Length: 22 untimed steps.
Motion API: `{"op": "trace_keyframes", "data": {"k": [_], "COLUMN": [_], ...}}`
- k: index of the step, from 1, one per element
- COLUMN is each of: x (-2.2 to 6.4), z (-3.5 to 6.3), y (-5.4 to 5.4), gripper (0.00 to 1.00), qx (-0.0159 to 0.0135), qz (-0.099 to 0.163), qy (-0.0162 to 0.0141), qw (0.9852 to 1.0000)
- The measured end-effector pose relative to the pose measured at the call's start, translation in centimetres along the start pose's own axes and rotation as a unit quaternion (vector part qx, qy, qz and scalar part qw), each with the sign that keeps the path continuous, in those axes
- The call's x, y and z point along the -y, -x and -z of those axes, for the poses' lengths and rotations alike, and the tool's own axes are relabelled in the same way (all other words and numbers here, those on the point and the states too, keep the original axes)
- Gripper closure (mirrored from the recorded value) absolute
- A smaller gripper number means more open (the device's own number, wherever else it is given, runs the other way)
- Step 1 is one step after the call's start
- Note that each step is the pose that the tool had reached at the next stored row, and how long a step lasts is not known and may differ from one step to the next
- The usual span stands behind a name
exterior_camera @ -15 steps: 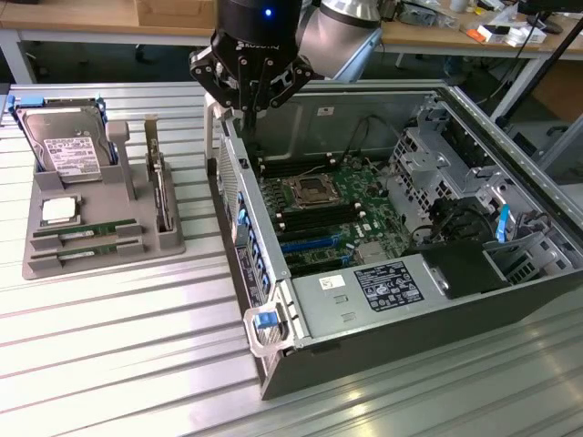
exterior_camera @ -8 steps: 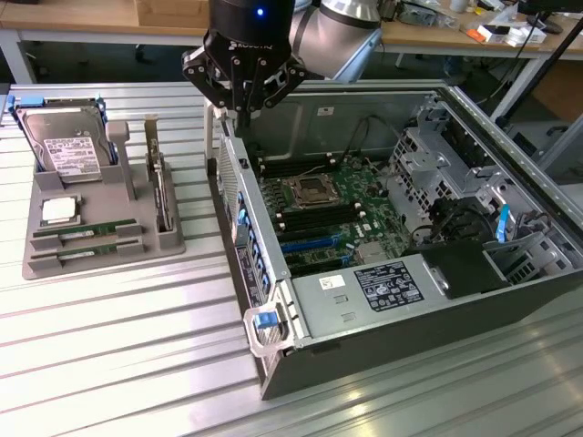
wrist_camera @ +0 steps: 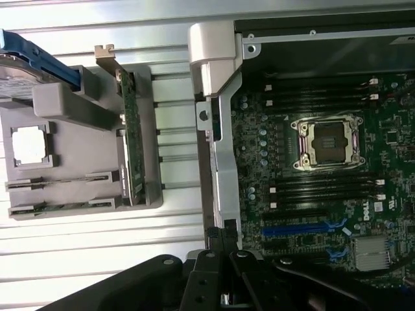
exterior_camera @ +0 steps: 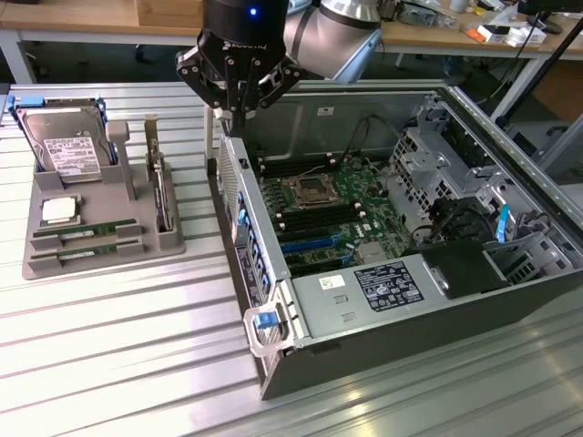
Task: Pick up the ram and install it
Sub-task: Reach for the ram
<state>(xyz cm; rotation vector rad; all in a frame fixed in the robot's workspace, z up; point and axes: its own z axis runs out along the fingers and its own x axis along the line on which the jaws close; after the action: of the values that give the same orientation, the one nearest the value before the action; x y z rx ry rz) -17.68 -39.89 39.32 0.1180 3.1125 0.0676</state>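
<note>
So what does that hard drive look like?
The hard drive is a boxy, silver, metal-looking block with a white printed label on its face. It has blue rails along its edges. It stands leaning back in a slot at the far end of the grey holder, on the exterior view's left of the open computer case.

A counter (exterior_camera: 118,346) of ribbed, silvery metal slats spans the near part of the scene, its grooves running across from the exterior view's left to the exterior view's right. Bright overhead light lays a broad white glare (exterior_camera: 91,300) on the slats at the near left. Along the far side stands a wooden-topped bench (exterior_camera: 82,18) on white legs (exterior_camera: 18,55), the space under it in shadow. At the far right its top carries loose clutter (exterior_camera: 501,27): cables and small white and orange items. A thin black pole (exterior_camera: 533,64) slants down in front of it.
</note>
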Motion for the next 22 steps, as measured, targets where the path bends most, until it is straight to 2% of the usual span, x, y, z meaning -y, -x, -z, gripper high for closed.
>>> {"op": "trace_keyframes", "data": {"k": [22], "x": [0.14], "z": [0.01], "y": [-1.9], "gripper": [0.89], "qx": [0.0], "qz": [0.0], "qy": [0.0], "qw": [1.0]}}
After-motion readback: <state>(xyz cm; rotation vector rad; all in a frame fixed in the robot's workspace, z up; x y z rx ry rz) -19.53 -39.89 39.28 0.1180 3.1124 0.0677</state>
